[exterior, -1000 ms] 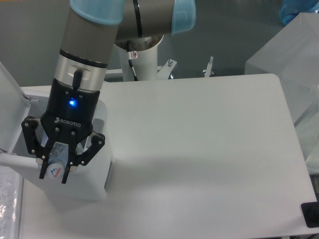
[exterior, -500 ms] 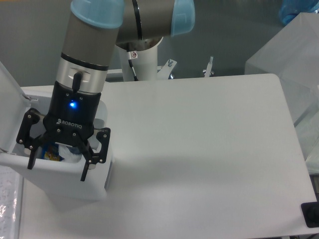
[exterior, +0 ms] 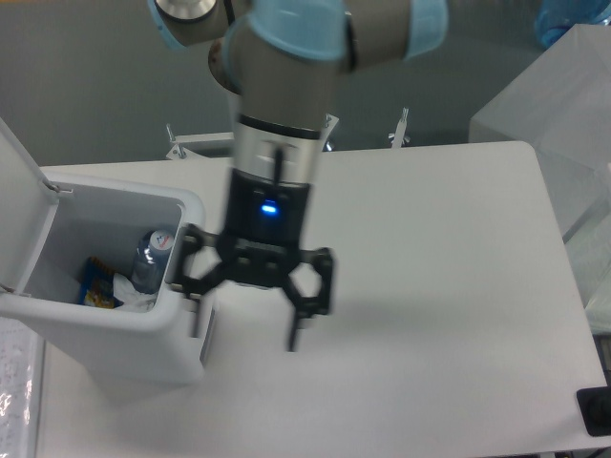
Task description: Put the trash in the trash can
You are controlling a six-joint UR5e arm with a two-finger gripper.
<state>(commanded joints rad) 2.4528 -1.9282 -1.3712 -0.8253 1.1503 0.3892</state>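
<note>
Spread wide and holding nothing, the gripper (exterior: 246, 324) hangs blurred over the table (exterior: 430, 286), just right of the trash can (exterior: 105, 348). Inside it — bottle (exterior: 151, 260), whitish wrapper (exterior: 134, 298) — beside a blue-yellow packet (exterior: 94, 281).

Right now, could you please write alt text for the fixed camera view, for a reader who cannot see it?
A robot arm's open, empty gripper hangs over a white table, just right of an open white trash can. Inside the can lie a clear plastic bottle with a white cap and a crumpled whitish wrapper.
</note>
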